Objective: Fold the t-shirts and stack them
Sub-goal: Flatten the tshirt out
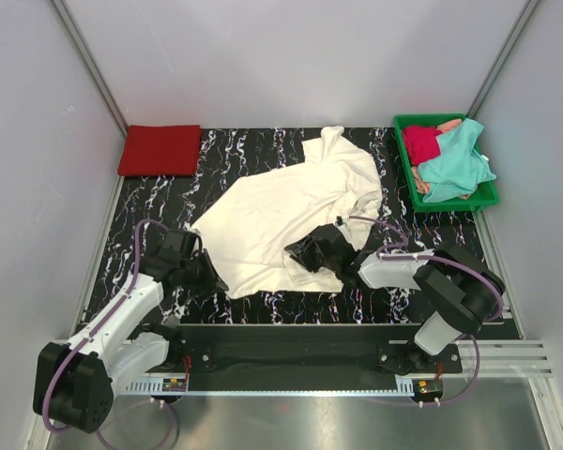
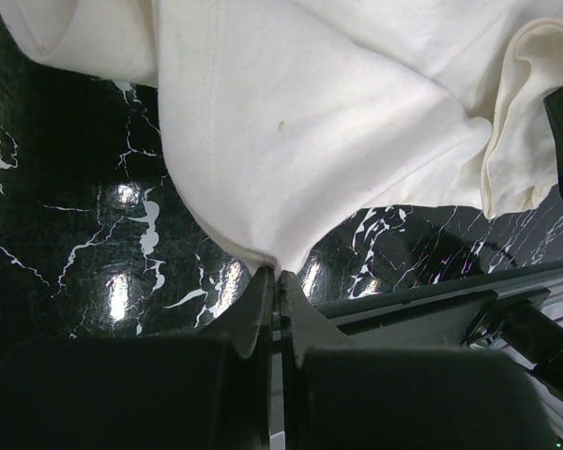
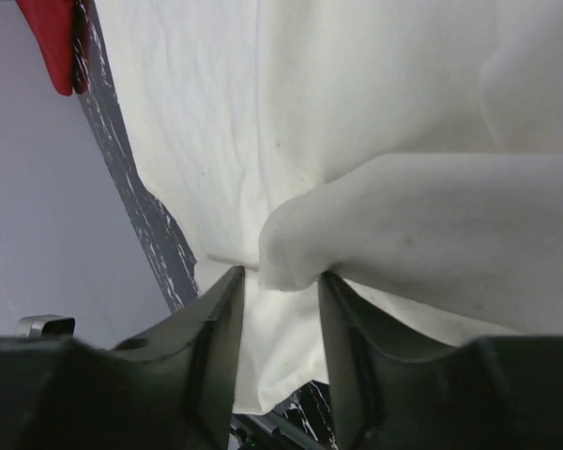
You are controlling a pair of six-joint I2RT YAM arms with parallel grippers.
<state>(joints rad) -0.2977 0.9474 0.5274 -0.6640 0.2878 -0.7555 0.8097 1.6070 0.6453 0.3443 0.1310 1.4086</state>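
Top external: large cream-white cloth t-shirt (image 1: 291, 211) lies crumpled mid black marbled table (image 1: 159, 206); first fold starting.
Left wrist: left gripper (image 2: 277, 277) pressed together, pinching shirt hem.
Right wrist: right gripper (image 3: 280, 278) spread around bunched fold, unclamped; next likely close, then lift evenly.

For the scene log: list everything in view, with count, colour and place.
cream-white t-shirt: 1, cream, spread mid-mat
red t-shirt: 1, red, folded, far-left corner
teal t-shirt: 1, teal, crumpled in tray
crimson t-shirt: 1, crimson, in tray, left of the teal one
peach cloth: 1, peach, partly buried in tray
green tray: 1, green, far right
mat: 1, black marbled, under the cream shirt
left gripper: 1, black, shut on cream shirt's near edge
right gripper: 1, black, jaws astride a cream fold; grip unclear
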